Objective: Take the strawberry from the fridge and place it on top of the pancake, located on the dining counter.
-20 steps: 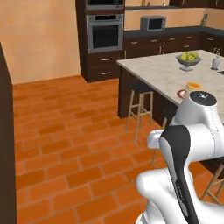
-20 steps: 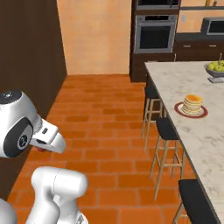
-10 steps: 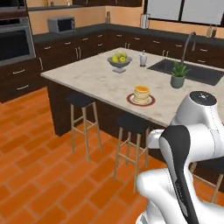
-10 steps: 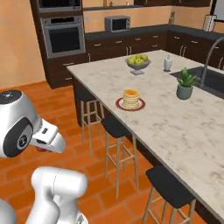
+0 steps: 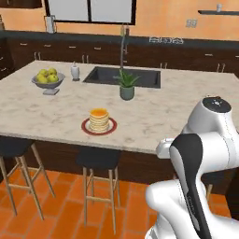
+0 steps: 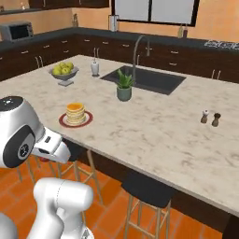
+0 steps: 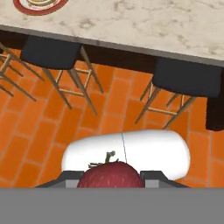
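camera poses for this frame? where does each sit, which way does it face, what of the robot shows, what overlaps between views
Left base view: behind the arm to its left, facing forward and down over the dining counter; white arm rises lower right.
Right base view: behind the arm to its right, same forward-down look; arm lower left.
Hand view: on the hand, looking along the gripper at bar stools and brick floor; gripper shut on the strawberry.
Shared: both base views show the pancake on its red plate, fruit bowl, potted plant, sink.

We see a glossy white robot arm (image 5: 205,154) of rounded segments. We see dark grey joint bands and caps.
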Robot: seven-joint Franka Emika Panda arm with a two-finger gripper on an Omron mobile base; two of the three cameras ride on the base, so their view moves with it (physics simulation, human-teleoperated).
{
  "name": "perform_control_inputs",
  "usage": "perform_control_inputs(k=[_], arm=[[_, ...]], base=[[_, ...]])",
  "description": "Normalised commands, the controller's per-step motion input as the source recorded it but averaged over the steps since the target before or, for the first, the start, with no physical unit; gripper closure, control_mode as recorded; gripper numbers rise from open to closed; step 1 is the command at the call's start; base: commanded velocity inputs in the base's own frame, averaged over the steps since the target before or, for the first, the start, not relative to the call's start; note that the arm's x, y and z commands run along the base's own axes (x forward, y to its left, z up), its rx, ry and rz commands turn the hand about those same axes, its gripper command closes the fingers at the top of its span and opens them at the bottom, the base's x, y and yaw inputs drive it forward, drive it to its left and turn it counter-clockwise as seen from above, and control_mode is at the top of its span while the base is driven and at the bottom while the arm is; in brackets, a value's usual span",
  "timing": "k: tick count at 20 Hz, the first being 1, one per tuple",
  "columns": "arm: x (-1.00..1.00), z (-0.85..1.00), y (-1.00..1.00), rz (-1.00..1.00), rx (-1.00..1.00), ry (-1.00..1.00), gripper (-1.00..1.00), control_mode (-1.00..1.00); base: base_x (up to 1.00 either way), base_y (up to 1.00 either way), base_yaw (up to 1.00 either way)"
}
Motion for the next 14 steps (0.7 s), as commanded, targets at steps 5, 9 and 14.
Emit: perform_control_inputs(k=[5,9,14], arm=[[0.0,0.0,0.0,0.0,0.0,0.0,1.0,1.0],[0.0,0.0,0.0,0.0,0.0,0.0,1.0,1.0],[0.0,0.0,0.0,0.0,0.0,0.0,1.0,1.0]], base=[[0.85,0.45,-0.59],[0.47,0.81,-0.33],[0.27,0.91,-0.31]])
